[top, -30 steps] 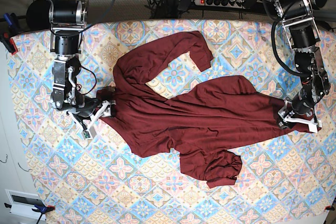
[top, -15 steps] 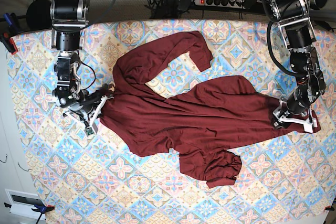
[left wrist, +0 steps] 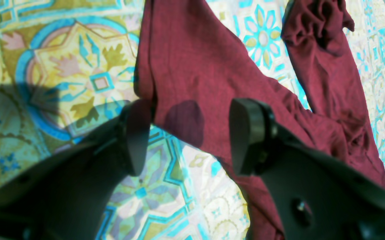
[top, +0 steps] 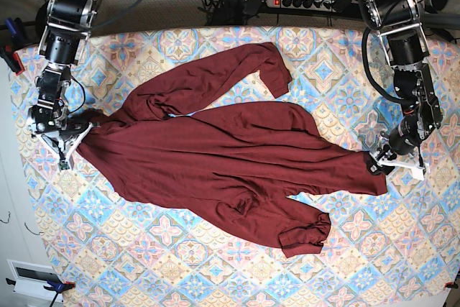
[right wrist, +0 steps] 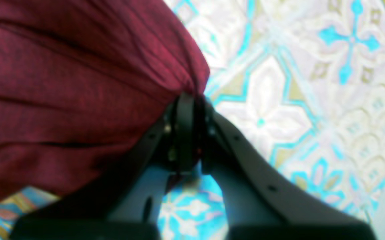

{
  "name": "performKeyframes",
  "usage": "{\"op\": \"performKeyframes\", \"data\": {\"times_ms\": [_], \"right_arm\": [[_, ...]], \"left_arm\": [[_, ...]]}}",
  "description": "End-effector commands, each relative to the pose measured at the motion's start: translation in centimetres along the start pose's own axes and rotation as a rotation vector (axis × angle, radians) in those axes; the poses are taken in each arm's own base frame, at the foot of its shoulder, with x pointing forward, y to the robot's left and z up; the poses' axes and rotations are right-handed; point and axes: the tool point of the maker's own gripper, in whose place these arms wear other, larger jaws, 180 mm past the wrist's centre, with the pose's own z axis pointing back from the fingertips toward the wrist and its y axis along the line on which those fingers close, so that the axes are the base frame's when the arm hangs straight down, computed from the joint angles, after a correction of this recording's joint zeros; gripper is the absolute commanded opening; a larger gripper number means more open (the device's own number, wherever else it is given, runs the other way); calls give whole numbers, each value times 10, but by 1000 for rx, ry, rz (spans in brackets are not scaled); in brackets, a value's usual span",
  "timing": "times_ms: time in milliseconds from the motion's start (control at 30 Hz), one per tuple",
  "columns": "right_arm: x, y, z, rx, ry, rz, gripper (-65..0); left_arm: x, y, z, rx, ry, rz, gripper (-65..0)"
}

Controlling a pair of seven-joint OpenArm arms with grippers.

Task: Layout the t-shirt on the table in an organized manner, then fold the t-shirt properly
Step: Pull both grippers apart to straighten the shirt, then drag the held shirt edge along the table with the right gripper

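Note:
The dark maroon t-shirt point(top: 215, 156) lies stretched across the patterned table point(top: 180, 264), one long sleeve point(top: 266, 62) curling toward the far edge and the other bunched at the near side point(top: 305, 231). My right gripper point(top: 74, 136) is at the shirt's left end. In the right wrist view it point(right wrist: 187, 100) is shut on a gathered fold of the t-shirt point(right wrist: 62, 66). My left gripper point(top: 379, 162) sits at the shirt's right end. Its fingers point(left wrist: 135, 136) stand open astride the t-shirt's point(left wrist: 196, 66) edge, with fabric lying flat between them.
A power strip point(top: 302, 1) and cables lie beyond the table's far edge. Clamps hold the cloth at the left edge point(top: 11, 52) and near left corner point(top: 54, 287). Bare patterned cloth point(left wrist: 62, 66) surrounds the shirt on every side.
My right gripper shut on the shirt's left edge and dragged it toward the table's left side, stretching the body out. My left gripper shifted slightly, still open at the right end.

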Motion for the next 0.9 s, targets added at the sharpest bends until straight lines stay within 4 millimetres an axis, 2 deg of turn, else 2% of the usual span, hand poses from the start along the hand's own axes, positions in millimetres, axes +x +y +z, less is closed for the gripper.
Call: {"op": "performKeyframes", "data": {"times_ms": [0, 133, 233, 400, 533, 667, 767, 867], "right_arm": [[1, -17, 5, -42, 19, 8, -650], [2, -18, 8, -48, 18, 14, -639], [12, -20, 16, -64, 7, 30, -577], [55, -25, 49, -123, -118, 79, -474], [69, -19, 64, -141, -174, 123, -428], [80, 23, 55, -78, -180, 245, -369], [120, 56, 60, -44, -240, 364, -330], [153, 81, 61, -25, -268, 464, -305]], "left_arm": [[23, -8, 6, -22, -55, -16, -285], [23, -8, 6, -23, -55, -17, -285], [22, -8, 6, -23, -53, -18, -285], [22, -8, 6, -23, -53, -18, -285], [22, -8, 6, -23, -53, -18, -285], [22, -8, 6, -23, -53, -18, -285], [22, -8, 6, -23, -53, -18, -285], [22, -8, 6, -23, -53, -18, -285]]}}
